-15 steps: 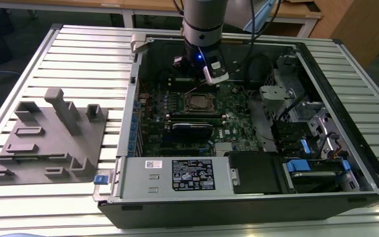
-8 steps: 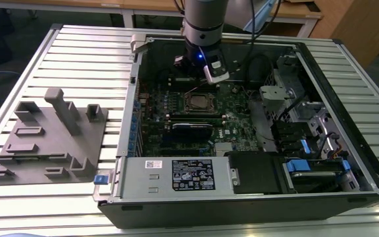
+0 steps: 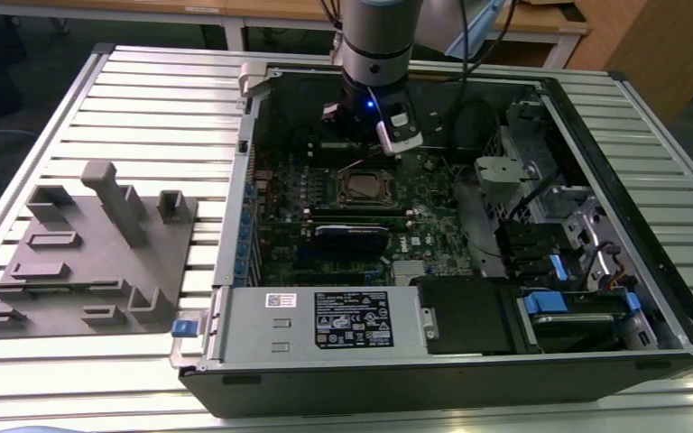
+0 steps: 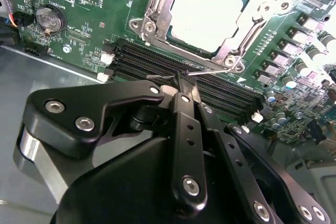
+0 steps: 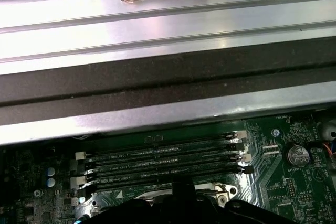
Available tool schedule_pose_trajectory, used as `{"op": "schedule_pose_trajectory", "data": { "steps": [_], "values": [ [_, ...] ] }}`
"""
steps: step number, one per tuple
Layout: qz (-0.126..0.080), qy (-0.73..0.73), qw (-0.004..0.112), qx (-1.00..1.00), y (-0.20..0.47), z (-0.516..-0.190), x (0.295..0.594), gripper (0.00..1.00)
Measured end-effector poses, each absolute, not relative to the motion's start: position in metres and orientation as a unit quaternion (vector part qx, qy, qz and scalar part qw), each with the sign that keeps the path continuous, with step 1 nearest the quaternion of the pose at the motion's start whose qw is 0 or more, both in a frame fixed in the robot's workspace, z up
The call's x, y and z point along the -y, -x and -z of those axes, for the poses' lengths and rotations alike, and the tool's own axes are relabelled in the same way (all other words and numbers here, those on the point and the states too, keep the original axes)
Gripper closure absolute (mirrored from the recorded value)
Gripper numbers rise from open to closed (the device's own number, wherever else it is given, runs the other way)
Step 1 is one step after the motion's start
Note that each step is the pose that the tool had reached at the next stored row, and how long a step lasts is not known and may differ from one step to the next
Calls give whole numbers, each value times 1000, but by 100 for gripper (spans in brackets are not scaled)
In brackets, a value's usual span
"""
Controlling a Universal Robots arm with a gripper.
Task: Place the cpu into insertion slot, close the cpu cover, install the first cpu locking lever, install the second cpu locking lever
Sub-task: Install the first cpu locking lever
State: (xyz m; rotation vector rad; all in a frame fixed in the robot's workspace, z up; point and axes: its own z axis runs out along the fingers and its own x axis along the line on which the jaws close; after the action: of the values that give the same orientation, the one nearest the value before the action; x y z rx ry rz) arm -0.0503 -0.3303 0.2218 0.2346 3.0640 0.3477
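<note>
Already the cpu (image 4: 207, 14) sits in the slot (image 3: 366, 188), mid-board toward the case's far wall, with the cover (image 4: 157, 13) down over it. The gripper (image 4: 180, 80) looks pressed together, its tip against the thin lever (image 4: 212, 71) beside the memory slots (image 4: 152, 59). Likely risk: the wire slips off the tip and springs away, or the tip scrapes those slots.
</note>
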Motion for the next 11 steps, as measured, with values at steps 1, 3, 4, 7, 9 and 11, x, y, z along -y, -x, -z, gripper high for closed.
{"op": "schedule_pose_trajectory", "data": {
  "steps": [1,3,4,7,9,11],
  "values": [
    [-112,-76,25,-990,50,-222,330,90],
    [-112,-76,25,-990,50,-222,330,90],
    [-113,-76,25,-990,50,-221,330,90],
    [-112,-76,25,-990,50,-220,330,90],
    [-113,-76,25,-990,50,-218,330,90],
    [-112,-76,24,-990,50,-218,330,90]
  ]
}}
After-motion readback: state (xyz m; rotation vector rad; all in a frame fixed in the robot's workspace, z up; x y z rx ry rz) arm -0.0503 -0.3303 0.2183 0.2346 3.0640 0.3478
